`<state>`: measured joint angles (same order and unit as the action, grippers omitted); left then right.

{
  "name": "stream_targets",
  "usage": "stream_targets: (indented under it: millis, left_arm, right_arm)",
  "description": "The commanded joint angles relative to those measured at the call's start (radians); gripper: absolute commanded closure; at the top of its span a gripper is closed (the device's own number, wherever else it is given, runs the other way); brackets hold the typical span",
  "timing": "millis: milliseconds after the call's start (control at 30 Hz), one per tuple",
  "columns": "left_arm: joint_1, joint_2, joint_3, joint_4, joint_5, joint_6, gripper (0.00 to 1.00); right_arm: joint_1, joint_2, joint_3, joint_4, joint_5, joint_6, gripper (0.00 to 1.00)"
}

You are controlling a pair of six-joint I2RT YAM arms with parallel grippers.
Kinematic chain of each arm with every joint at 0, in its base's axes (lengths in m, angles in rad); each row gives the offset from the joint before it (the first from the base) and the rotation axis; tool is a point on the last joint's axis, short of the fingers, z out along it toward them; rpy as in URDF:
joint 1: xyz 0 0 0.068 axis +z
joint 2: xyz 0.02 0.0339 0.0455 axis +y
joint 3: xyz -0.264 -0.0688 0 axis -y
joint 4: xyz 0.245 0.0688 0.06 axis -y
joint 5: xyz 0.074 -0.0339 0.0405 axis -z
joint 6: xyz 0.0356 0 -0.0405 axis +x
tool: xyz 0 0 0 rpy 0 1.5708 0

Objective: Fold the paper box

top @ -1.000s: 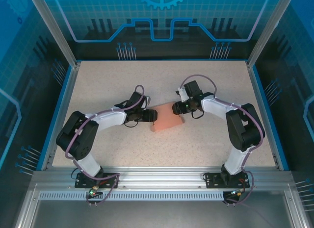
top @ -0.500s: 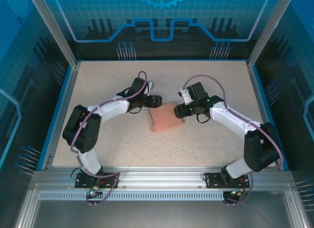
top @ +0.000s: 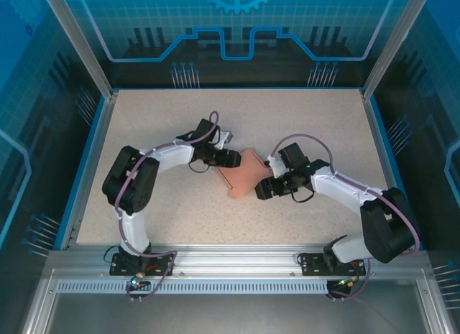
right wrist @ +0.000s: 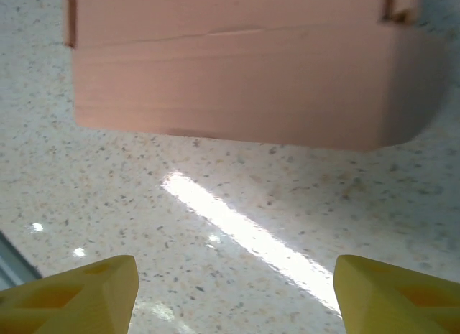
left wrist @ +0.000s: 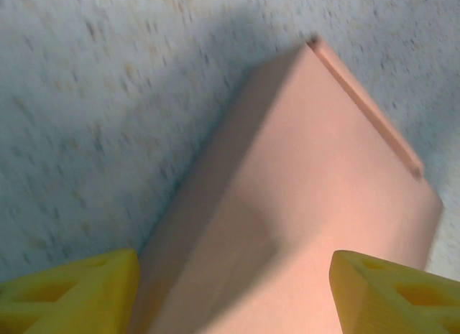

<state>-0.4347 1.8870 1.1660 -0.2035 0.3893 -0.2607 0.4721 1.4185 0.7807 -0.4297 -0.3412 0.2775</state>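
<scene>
paper box (top: 244, 174) on table (top: 323, 118) | left fingers (left wrist: 72, 291), right fingers (right wrist: 72, 294) flank it, spread

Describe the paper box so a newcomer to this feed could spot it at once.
On the speckled table, look to the middle, between the left claw and the right claw. The paper box lies there: a low, salmon-pink cardboard block, the one pink thing on the pale surface.
</scene>
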Motion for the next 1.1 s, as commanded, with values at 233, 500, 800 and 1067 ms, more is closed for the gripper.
stream_targets:
  millis: [233, 500, 800, 1067]
  left_arm:
    - [-0.028, -0.132, -0.172, 0.072, 0.125, -0.061, 0.3]
    - [-0.022, -0.106, -0.11, 0.035, -0.013, -0.059, 0.3]
    - [-0.021, -0.076, -0.095, 0.045, -0.022, -0.076, 0.36]
    - [-0.022, -0.06, -0.098, 0.055, -0.011, -0.087, 0.45]
  right_arm:
    - [-0.106, 0.064, -0.061, 0.196, -0.172, 0.13, 0.28]
    - [-0.154, 0.109, -0.057, 0.279, -0.221, 0.161, 0.29]
    - [-0.202, 0.22, -0.025, 0.382, -0.314, 0.185, 0.4]
    - [-0.201, 0.283, -0.012, 0.451, -0.345, 0.211, 0.51]
